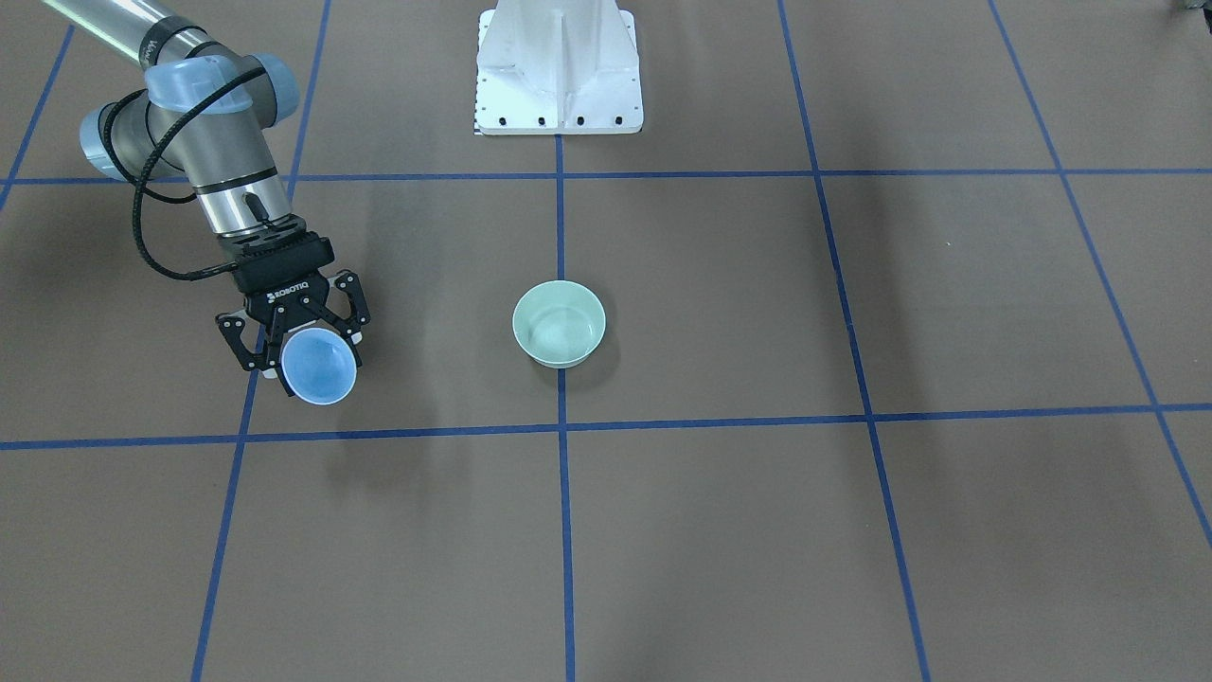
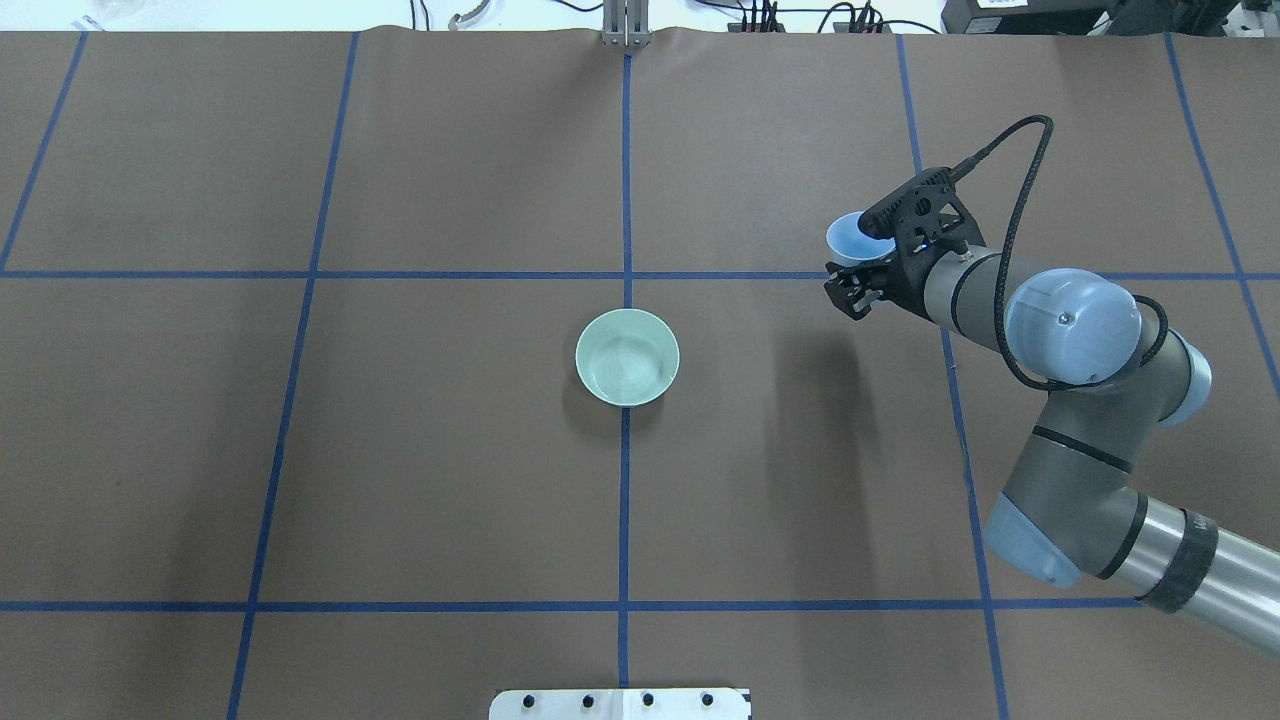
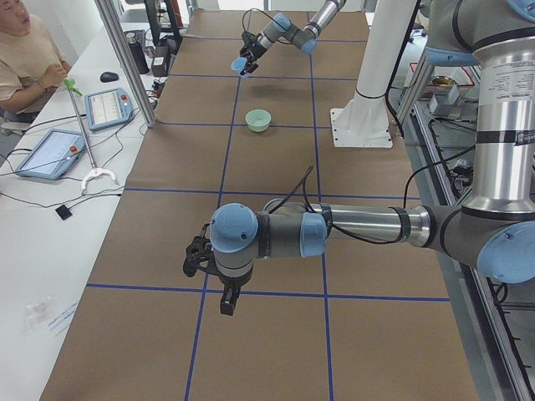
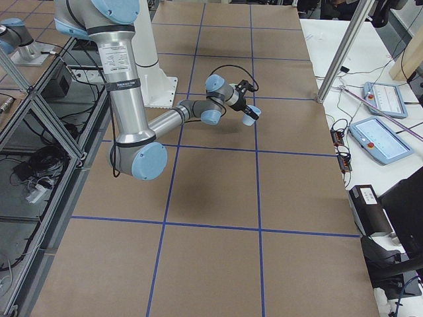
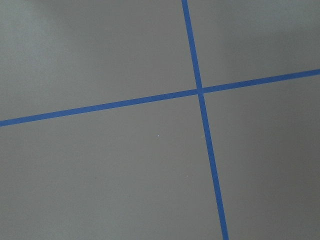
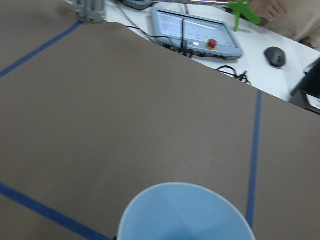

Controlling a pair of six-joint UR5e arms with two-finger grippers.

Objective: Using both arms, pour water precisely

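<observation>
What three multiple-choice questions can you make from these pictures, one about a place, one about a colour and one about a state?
1. Where does the green bowl stand?
A. On a blue tape line
B. On a white tray
C. Between a gripper's fingers

2. What colour is the cup in the right gripper?
A. Red
B. Yellow
C. Blue

3. In what state is the right gripper?
A. Open and empty
B. Shut on the cup
C. Out of every view

Answers: 1 A, the line runs out from under the bowl on both sides; 2 C, its inside shows light blue; 3 B, its fingers sit against the cup's sides.
</observation>
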